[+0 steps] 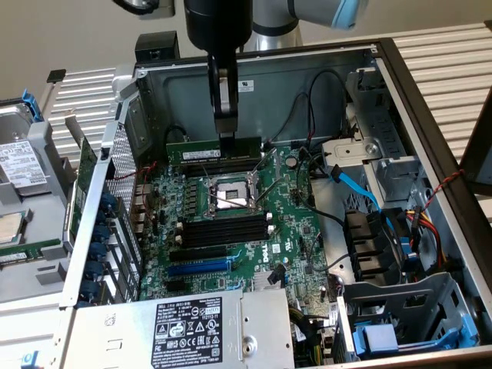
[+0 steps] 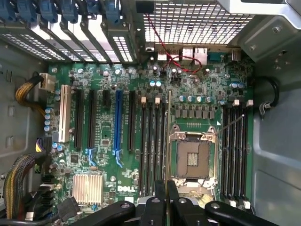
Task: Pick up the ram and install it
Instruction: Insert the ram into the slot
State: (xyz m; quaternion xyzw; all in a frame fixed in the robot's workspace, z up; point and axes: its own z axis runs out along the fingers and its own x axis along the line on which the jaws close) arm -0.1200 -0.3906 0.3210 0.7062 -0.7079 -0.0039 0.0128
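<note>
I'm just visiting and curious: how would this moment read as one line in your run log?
gripper: shut on ram | ram: on edge, over black memory slots beside processor socket | seated: cannot tell

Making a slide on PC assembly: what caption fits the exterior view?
Gripper grips the ram over the black memory slots beside the CPU socket in an open computer case.
</note>
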